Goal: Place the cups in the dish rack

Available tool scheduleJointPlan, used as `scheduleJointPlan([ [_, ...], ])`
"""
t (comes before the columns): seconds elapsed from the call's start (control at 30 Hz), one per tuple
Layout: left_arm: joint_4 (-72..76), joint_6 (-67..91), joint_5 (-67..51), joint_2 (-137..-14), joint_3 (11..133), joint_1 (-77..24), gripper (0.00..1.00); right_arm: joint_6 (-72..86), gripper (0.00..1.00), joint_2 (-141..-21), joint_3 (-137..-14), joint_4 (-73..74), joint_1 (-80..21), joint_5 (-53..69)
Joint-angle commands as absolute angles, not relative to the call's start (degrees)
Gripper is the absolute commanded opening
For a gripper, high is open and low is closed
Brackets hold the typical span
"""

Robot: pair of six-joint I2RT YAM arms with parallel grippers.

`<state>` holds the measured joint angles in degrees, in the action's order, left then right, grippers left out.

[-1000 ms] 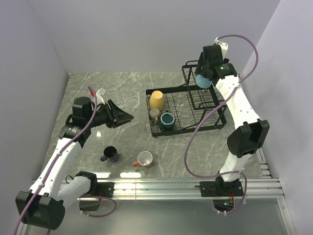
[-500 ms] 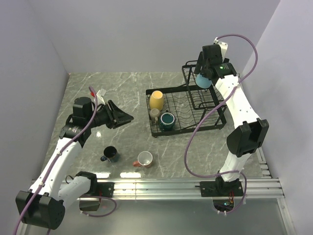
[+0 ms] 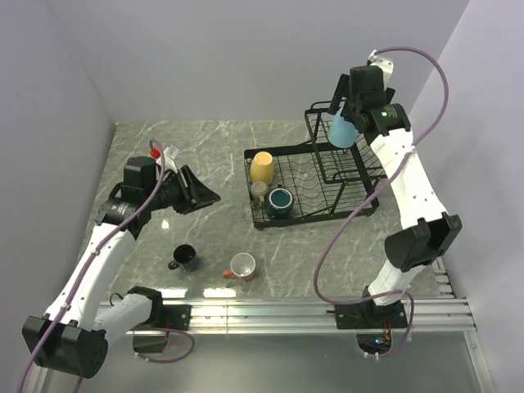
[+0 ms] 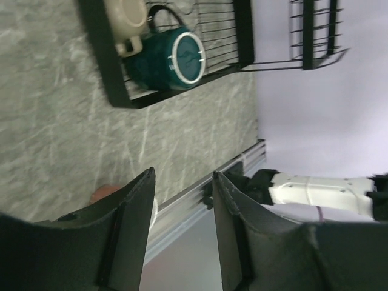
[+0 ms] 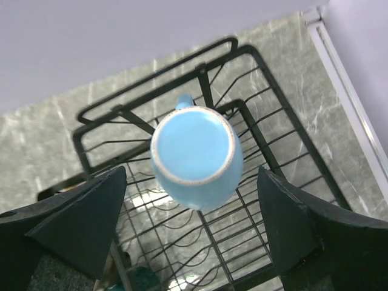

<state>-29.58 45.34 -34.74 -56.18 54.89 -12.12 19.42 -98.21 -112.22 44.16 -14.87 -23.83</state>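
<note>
The light blue mug sits bottom-up on the upper basket of the black wire dish rack. My right gripper is open above it. In the right wrist view its fingers stand wide on either side of the mug, without touching. The yellow mug, the small olive-tan mug and the dark green mug are in the lower tray. The dark navy mug and the salmon-pink mug lie on the table. My left gripper is open and empty, left of the rack.
The left wrist view shows the dark green mug, the olive-tan mug and the rack's corner. A metal rail runs along the near edge. Walls close in at the back and on both sides.
My right gripper has risen up and away from the light blue mug, which stays on the upper basket. My left arm has drawn back slightly to the left.
</note>
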Motion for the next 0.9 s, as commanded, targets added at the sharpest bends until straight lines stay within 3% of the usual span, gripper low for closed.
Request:
scheduleJointPlan([
  [0.0, -36.3, 40.0, -29.9, -56.9, 57.9, -13.4, 0.48, 18.8, 0.95, -93.3, -115.2, 44.7, -15.2, -23.8],
  [0.2, -41.4, 37.5, -26.3, -58.4, 56.5, -18.0, 0.49, 21.4, 0.96, -86.1, -112.2, 46.1, -15.3, -21.5],
  [0.6, -39.9, 43.2, -11.5, -66.9, 51.5, -40.6, 0.47, 28.1, 0.98, -69.8, -94.2, 47.0, -21.3, -16.7],
  [0.87, -39.5, 43.3, -5.2, -72.1, 52.0, -45.2, 0.47, 27.5, 0.99, -64.3, -89.9, 48.4, -21.4, -17.7],
])
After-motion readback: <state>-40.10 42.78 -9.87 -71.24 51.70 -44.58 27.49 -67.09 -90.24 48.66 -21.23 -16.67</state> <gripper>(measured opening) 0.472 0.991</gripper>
